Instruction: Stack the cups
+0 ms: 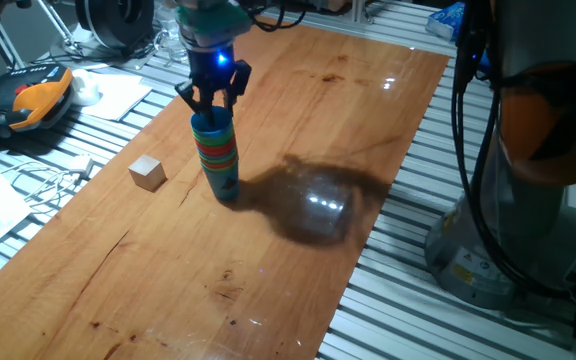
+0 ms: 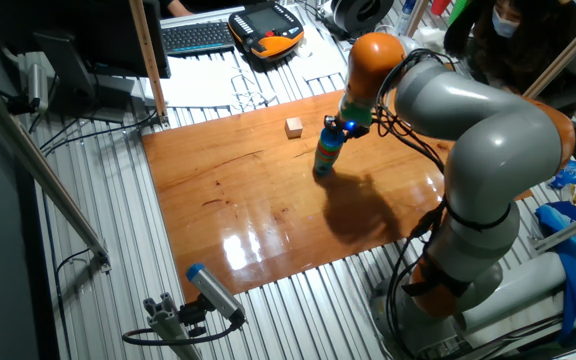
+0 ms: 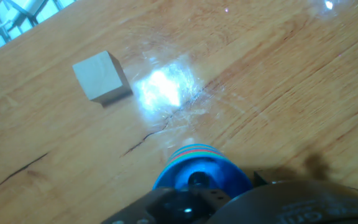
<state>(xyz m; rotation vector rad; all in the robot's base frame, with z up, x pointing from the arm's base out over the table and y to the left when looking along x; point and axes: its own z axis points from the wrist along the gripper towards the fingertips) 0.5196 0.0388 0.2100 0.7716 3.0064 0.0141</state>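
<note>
A: First fixed view: where are the cups?

B: The cups (image 1: 217,155) form one nested column, upper left of centre on the tabletop (image 1: 298,150). The claw (image 1: 214,95) sits directly above, fingers straddling the top rim. Whether it is pinching or spread, I cannot tell. A wooden cube (image 1: 148,173) lies to the left, apart.

A: Other fixed view?

B: The column (image 2: 326,152) stands upper centre, claw (image 2: 340,127) on top. No loose cups are visible.

A: Hand view?

B: The top cup (image 3: 197,173) fills the lower centre; cube (image 3: 102,76) at upper left.

A: Step?

B: Judged: final seating. Next: release cleanly, lift straight up, avoid tipping the column.
</note>
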